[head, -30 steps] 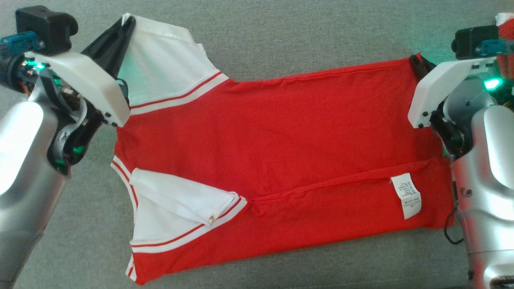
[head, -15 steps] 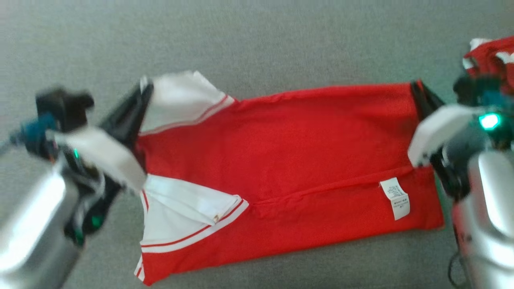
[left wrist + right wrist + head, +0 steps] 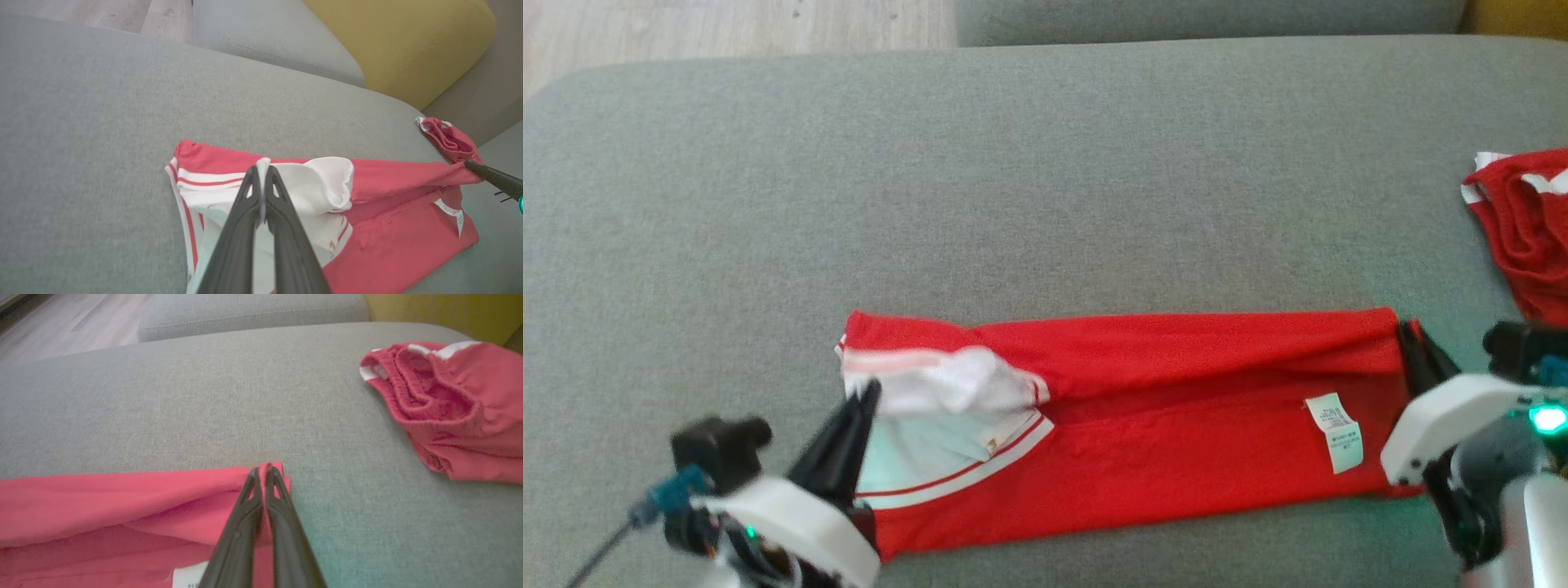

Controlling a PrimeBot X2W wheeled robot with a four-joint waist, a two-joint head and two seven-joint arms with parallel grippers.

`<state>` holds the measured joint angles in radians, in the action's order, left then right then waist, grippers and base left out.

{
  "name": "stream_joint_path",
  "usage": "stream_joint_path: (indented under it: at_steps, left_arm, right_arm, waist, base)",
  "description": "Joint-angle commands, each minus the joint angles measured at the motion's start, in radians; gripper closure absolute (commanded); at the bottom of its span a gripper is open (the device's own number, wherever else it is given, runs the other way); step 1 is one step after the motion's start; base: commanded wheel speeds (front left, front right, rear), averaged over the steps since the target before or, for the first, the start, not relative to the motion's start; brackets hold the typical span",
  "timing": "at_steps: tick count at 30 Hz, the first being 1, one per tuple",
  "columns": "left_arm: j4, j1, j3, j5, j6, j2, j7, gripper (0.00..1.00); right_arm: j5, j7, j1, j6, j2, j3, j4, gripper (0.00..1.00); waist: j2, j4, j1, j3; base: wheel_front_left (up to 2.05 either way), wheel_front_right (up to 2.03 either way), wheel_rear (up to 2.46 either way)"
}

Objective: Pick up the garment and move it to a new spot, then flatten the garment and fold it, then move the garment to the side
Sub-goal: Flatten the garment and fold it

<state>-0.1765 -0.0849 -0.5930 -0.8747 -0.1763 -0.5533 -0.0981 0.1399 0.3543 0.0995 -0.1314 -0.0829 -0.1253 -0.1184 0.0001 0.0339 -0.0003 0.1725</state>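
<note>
Garment (image 3: 1176, 408) on sofa (image 3: 1013, 163), left fingers (image 3: 239, 228) clamping sleeve (image 3: 322, 179), right fingers (image 3: 239, 531) clamping red corner (image 3: 233, 479), second red cloth (image 3: 1527, 237) cropped

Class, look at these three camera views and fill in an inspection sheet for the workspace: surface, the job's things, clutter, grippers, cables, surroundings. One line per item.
Surface: grey cushion, flat, no stains seen.
Job's things: red garment lies in a long narrow band, white sleeve bunched at the left end, care label facing up near the right end.
Clutter: second red garment crumpled at the right edge, apart from the first.
Grippers: left gripper shut on the white sleeve; right gripper shut on the red corner at the other end.
Cables: thin dark cable trails from the left wrist.
Surroundings: wooden floor beyond the cushion; yellow cushion behind.
</note>
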Motion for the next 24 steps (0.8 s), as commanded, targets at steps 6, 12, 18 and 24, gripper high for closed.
stream_joint_path:
  at_steps: [6,12,18,24]
  left_arm:
    - [0.025,0.035,-0.002,-0.002,-0.001,0.014,0.05,1.0]
    - [0.096,0.068,-0.02,-0.007,0.002,0.05,0.086,0.42]
    - [0.116,0.116,0.017,-0.019,-0.024,0.066,0.159,0.0]
    - [0.098,0.123,0.062,0.005,-0.077,0.08,0.237,0.0]
  right_arm:
    - [-0.019,0.003,-0.045,0.001,0.014,0.004,0.062,1.0]
    - [-0.043,-0.019,-0.073,0.001,0.025,-0.007,0.065,0.0]
    - [-0.046,-0.015,-0.112,0.001,0.03,-0.037,0.085,0.0]
    - [-0.048,0.045,-0.114,0.001,0.031,-0.049,0.117,0.0]
  waist:
    - [-0.0001,0.001,0.0003,-0.015]
    - [-0.0001,-0.007,0.0003,-0.026]
    - [-0.0001,-0.004,0.0003,-0.047]
    - [-0.0001,0.006,0.0003,-0.06]
  base:
    - [0.0,0.0,0.0]
    - [0.0,0.0,0.0]
    - [0.0,0.0,0.0]
    - [0.0,0.0,0.0]
